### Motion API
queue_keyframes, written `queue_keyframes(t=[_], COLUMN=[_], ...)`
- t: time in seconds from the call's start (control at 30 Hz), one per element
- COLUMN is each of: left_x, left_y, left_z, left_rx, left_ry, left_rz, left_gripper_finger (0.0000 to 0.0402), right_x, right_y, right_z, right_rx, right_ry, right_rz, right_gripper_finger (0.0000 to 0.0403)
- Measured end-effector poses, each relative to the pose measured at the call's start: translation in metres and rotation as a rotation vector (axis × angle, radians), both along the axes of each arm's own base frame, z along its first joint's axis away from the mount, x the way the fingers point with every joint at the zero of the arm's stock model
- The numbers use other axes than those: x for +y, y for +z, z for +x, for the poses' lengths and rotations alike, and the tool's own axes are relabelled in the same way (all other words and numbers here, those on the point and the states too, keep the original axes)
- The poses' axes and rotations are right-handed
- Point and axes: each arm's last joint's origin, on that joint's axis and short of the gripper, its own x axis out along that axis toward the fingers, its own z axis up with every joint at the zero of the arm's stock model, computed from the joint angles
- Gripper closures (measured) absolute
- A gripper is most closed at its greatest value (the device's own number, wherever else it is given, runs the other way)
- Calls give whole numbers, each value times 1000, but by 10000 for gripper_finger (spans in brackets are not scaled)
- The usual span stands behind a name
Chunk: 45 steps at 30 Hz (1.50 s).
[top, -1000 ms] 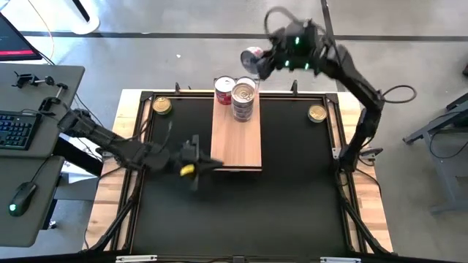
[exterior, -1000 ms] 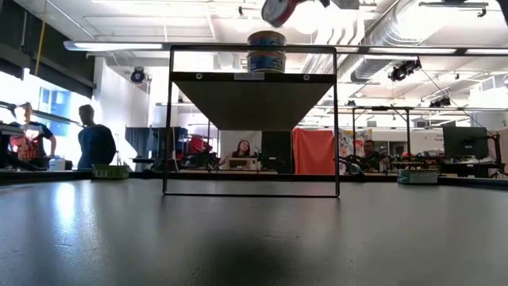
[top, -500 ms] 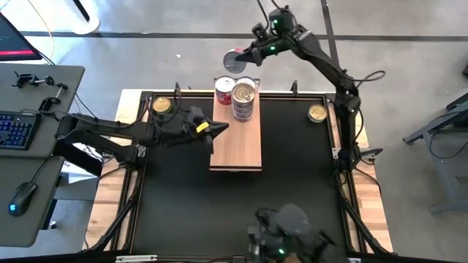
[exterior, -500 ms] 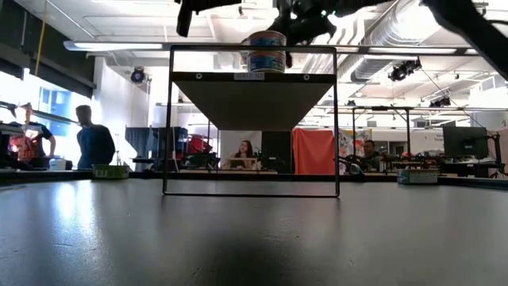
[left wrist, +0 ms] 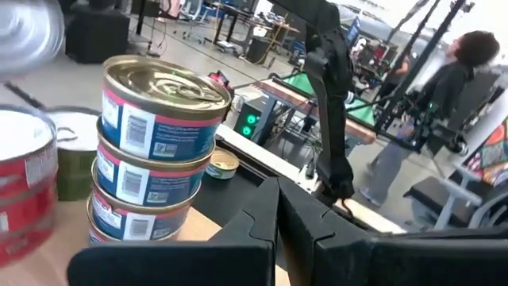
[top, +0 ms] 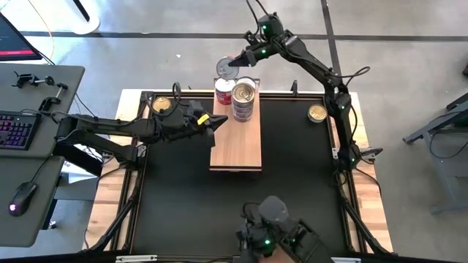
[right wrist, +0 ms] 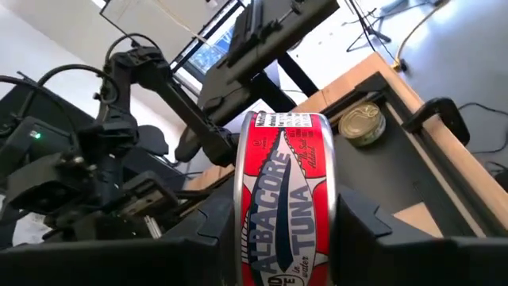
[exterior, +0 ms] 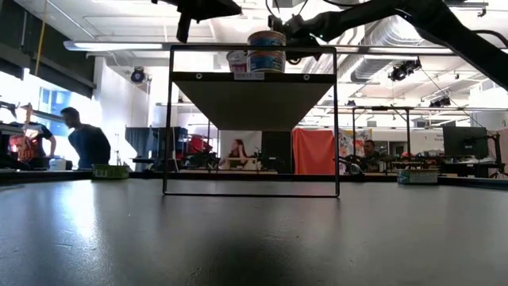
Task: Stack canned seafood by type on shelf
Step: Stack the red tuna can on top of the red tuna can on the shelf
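The shelf (top: 236,139) is a light-wood plank in the middle of the black mat. At its far end stand a stack of four pink-and-blue labelled tins (top: 244,99) (left wrist: 155,151) and a red tin (top: 224,92) (left wrist: 24,187). My right gripper (top: 235,64) is above and just beyond the red tin, shut on another red tuna tin (right wrist: 286,199). My left gripper (top: 213,121) (left wrist: 278,218) hovers shut at the plank's left edge, near the stack. Two loose gold-lidded tins lie on the mat, one at the far left (top: 161,105) and one at the far right (top: 316,112). My right gripper pinches the red tuna tin between its two fingers (right wrist: 361,230), which lie on the tin's two flat ends, so the red side label (right wrist: 290,171) faces the wrist camera. The tin is lifted clear and turned on edge above the plank's far end.
A dark device with green lights (top: 274,235) sits at the table's near edge. A desk with keyboard and mouse (top: 22,131) stands left of the table. People move in the room behind (exterior: 87,143). Bare mat (top: 292,168) lies on both sides of the plank.
My right gripper has carried the red tin toward the table's left and come down closer to the red tin on the plank. My left gripper has moved from near the plank's near-left corner toward the far edge, alongside the plank. The dark device has come into view at the near edge.
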Motion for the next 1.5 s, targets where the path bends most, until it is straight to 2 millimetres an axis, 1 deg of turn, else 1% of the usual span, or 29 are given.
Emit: queue_keyframes(t=[0.1, 0.17, 0.2, 0.33, 0.4, 0.53, 0.67, 0.77, 0.93, 1.03, 1.17, 1.33, 1.5], left_x=[-1, -1, 0, 2, 3, 6, 5, 4, 4, 4, 4, 4, 4], left_y=[3, 9, 14, 30, 36, 42, 44, 41, 37, 36, 37, 35, 33], left_z=[-3, -9, -13, -34, -45, -64, -75, -79, -79, -78, -79, -79, -80], left_rx=[15, 4, -6, -30, -31, -15, 7, 37, 73, 77, 73, 86, 104], left_ry=[-19, -23, -22, -8, 4, 22, 25, 22, 23, 23, 23, 22, 23], left_rz=[63, 97, 115, 171, 191, 191, 181, 169, 134, 134, 134, 133, 111], left_gripper_finger=[402, 402, 402, 402, 402, 402, 402, 402, 402, 402, 402, 402, 402], right_x=[2, 3, 4, 10, 14, 23, 27, 26, 26, 26, 27, 26, 28], right_y=[-1, -1, -1, -2, -2, -8, -11, -13, -15, -15, -16, -18, -17], right_z=[2, 3, 4, 10, 14, 24, 31, 32, 34, 34, 35, 35, 36], right_rx=[10, 16, 20, 30, 42, 65, 80, 91, 116, 118, 116, 148, 143], right_ry=[1, -7, -9, -9, -19, -11, -32, -55, -87, -76, -51, -132, -112], right_rz=[14, 25, 26, 26, 36, 47, 43, 65, 141, 189, 211, 157, 139], right_gripper_finger=[285, 285, 280, 239, 232, 243, 258, 259, 260, 260, 260, 260, 260])
